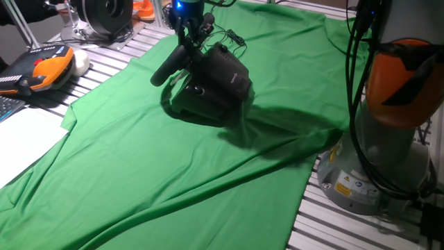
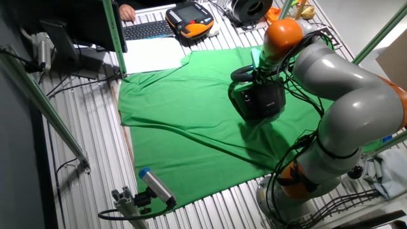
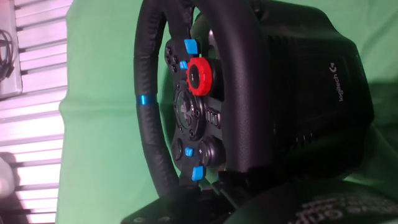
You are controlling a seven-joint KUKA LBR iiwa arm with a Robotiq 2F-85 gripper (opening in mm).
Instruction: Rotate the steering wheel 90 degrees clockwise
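The black steering wheel is fixed to a bulky black box base standing on a green cloth at the back of the table. My gripper comes down from above, and its fingers straddle the upper end of the rim and look closed on it. In the other fixed view my arm hides most of the gripper above the steering wheel. The hand view shows the rim very close, with a blue stripe, a red hub button and the base. No fingertips show there.
An orange-and-black pendant and white paper lie left of the cloth. A black-and-silver ring device stands at the back left. My arm's grey pedestal with hanging cables stands at the right. The cloth is wrinkled in front.
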